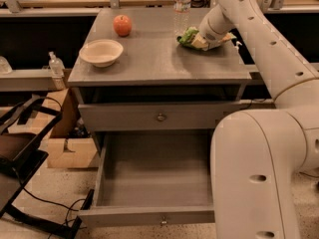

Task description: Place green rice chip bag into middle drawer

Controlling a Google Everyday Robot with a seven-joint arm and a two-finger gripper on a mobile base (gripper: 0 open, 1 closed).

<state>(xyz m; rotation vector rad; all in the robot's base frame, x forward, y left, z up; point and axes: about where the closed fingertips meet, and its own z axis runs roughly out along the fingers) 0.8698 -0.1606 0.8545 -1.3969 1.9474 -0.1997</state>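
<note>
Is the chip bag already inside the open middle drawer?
No, the bag lies on the cabinet top at the hand, with the middle drawer open below.

1. The gripper [205, 38] is seen low over the far right of the cabinet top [149, 63], pressed against the green rice chip bag [187, 35], which lies on that surface.
2. The middle drawer [149, 216] is pulled wide open below. The upper drawer [159, 117] is shut.
3. A cream bowl [101, 52] is set at the left, with an apple [122, 25] behind it and a water bottle [182, 1] standing behind the bag.
</note>
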